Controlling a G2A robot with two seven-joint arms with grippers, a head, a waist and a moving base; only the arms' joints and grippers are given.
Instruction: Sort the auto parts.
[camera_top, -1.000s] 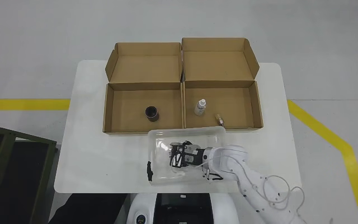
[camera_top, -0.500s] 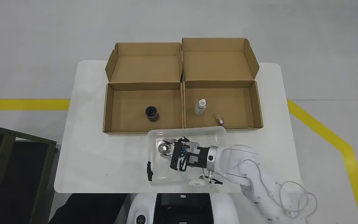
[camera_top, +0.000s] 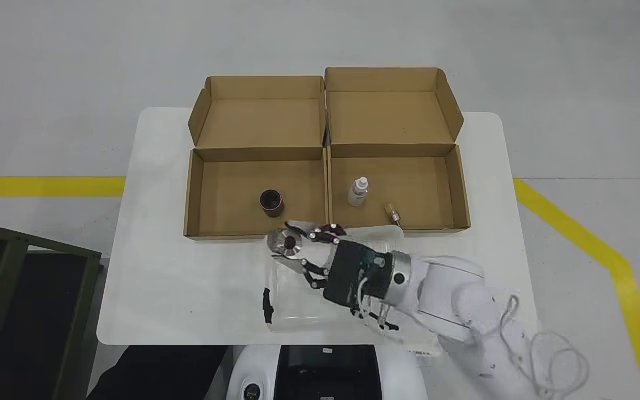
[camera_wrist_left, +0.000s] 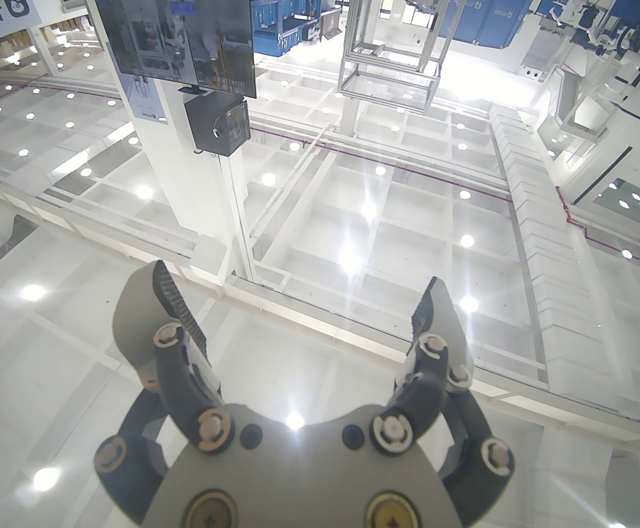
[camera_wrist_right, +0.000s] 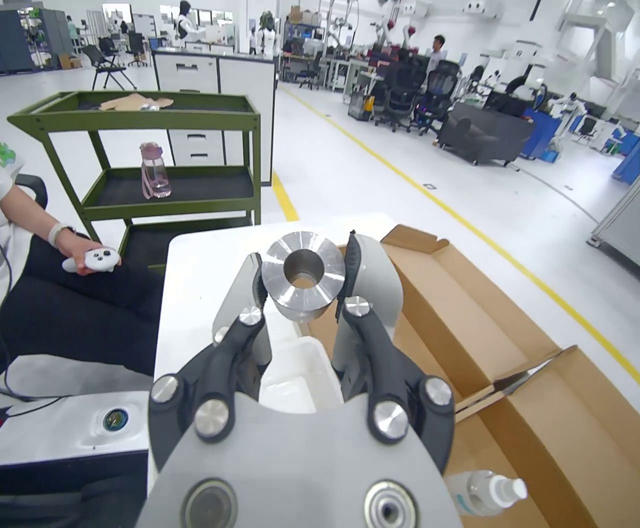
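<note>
Pinched a metal ring between the fingers of the right gripper, one finger pressed on each side of its round wall, with the bore facing back toward the wrist camera. Held it off the table, with white tabletop and a cardboard edge showing beneath it in the right wrist view. From the top view, placed the ring over the far left corner of the clear tray, just beside the near wall of the left box. Saw the right arm lying across the tray from the near right side of the table.

Pointed the left gripper up at the ceiling, fingers spread wide with nothing between them.

Saw the two cardboard boxes side by side and touching on the far half of the table, lids folded back away from the robot, with the tray just on their near side. Noted a black cylinder on the floor of the left box, near the middle and toward the near wall. Noted a small white bottle in the right box, close to the wall shared with the left box, and a small brass part near it, toward the near wall, the two apart. Spotted a small black part at the tray's left rim; could not tell whether it sat inside or outside. Could not make out the rest of the tray's contents under the arm.
</note>
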